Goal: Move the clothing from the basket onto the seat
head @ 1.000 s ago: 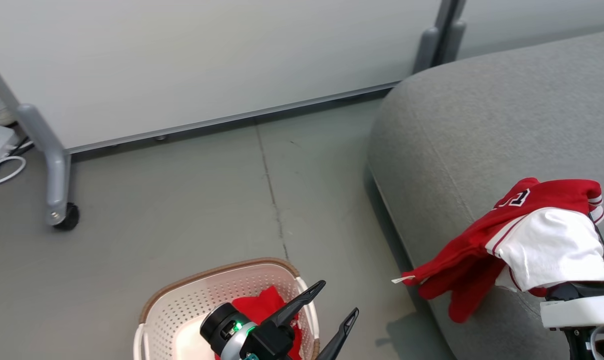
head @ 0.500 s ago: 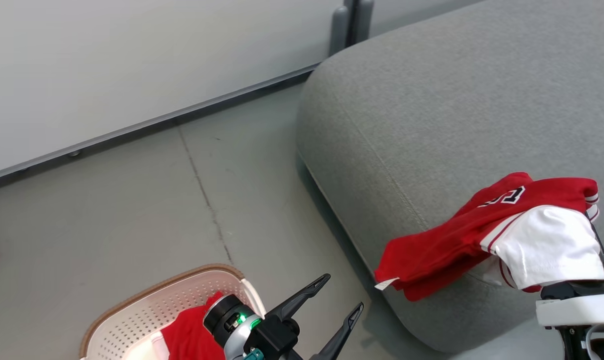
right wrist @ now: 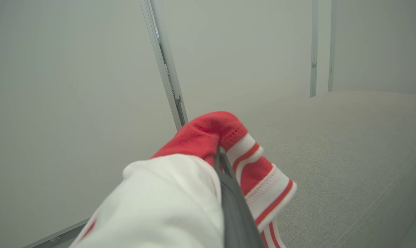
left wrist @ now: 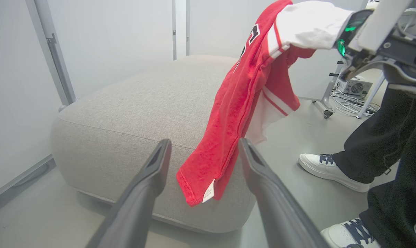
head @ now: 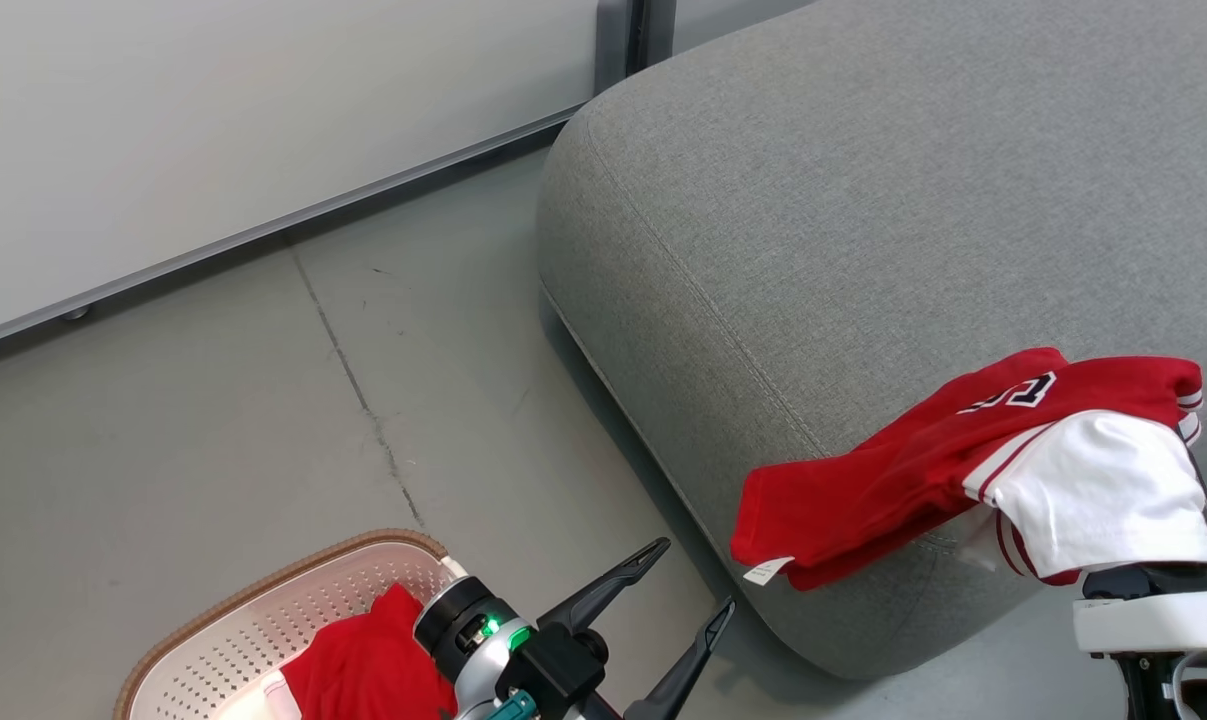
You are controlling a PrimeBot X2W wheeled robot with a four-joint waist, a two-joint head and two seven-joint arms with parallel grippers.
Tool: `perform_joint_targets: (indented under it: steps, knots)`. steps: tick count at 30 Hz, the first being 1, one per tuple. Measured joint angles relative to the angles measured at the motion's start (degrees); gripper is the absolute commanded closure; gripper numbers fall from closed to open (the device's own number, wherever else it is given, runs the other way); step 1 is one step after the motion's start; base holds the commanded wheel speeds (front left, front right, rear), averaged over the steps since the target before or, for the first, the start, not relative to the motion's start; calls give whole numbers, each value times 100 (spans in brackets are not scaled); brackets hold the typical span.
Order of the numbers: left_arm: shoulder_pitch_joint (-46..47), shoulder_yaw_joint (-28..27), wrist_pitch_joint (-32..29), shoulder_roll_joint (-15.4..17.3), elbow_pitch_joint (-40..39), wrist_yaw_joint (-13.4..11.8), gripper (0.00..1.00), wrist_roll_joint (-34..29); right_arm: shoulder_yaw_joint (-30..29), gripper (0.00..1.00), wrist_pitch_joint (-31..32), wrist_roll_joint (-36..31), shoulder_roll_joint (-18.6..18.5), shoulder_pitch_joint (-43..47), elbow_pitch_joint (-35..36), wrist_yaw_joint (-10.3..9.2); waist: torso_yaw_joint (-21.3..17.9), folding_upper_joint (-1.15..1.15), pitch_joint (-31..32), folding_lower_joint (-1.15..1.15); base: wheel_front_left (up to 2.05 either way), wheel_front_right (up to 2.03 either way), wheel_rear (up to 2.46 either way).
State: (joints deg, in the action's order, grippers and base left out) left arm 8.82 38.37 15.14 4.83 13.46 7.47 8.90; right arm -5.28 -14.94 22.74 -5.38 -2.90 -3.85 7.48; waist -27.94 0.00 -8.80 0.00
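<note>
Right gripper (right wrist: 220, 153) is pinched tight on the jersey (head: 893, 480), gripping the red-and-white striped trim (right wrist: 259, 172) bunched at its fingertips. Jersey is bright red, with a white sleeve panel draped over the gripper, a black-and-white patch (head: 1013, 392) up top and a small white tag (head: 763, 572) at the low hem corner. It hangs from the gripper down across the front corner of the grey seat (head: 863, 200), hem end past the edge. Can't tell if it bears on the cushion. Left gripper (head: 695, 575) is spread wide and empty, wrist at the basket (head: 293, 565) rim, fingers out over the floor (head: 213, 400) toward the seat. Second red piece (head: 363, 665) lies in the basket. Person (left wrist: 383, 137) in dark trousers and white shoes stands beside the seat.
</note>
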Motion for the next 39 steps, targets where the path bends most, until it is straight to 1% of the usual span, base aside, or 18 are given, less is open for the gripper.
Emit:
perform_joint_targets:
  steps: [7,9,15,19,25,26,27,28,32,35,39]
  knots:
    - [53,35,0,18,-1,1,0,-16,-164,100,0,-52,26,-62,212,0,18,0,-95,0,0,0,0]
    - [102,33,0,37,-3,1,0,-19,-201,100,0,-69,-34,-202,324,0,37,0,-148,0,0,0,0]
    - [313,151,0,219,-33,0,0,-109,-269,100,-4,-192,-506,-1075,779,0,94,0,-446,0,0,0,0]
    - [468,294,0,345,-121,1,0,-159,-472,100,-4,-210,-859,-1776,802,0,154,0,-747,0,0,0,0]
    - [824,327,0,615,-174,0,0,-178,-575,100,-5,-45,-1433,-3038,304,0,266,0,-1320,0,0,0,0]
    - [893,335,0,665,-191,1,0,-187,-581,100,-4,14,-1515,-3256,167,1,288,0,-1425,0,0,0,0]
    - [1003,356,0,742,-204,1,0,-198,-597,100,-4,51,-1719,-3630,-94,1,336,0,-1628,0,0,0,0]
    - [1055,379,0,773,-214,1,0,-209,-632,100,-5,96,-1796,-3822,-202,1,363,0,-1728,0,0,0,0]
    - [1229,517,0,901,-238,0,0,-230,-866,100,-5,455,-1916,-4480,-813,1,490,0,-2119,0,0,0,0]
    - [1344,552,0,958,-241,1,0,-223,-755,100,-4,316,-2154,-4736,-1287,1,599,0,-2399,0,0,0,0]
    - [1473,581,0,1069,-264,1,0,-170,-756,100,-4,240,-2226,-5147,-1734,1,734,0,-2769,0,0,0,0]
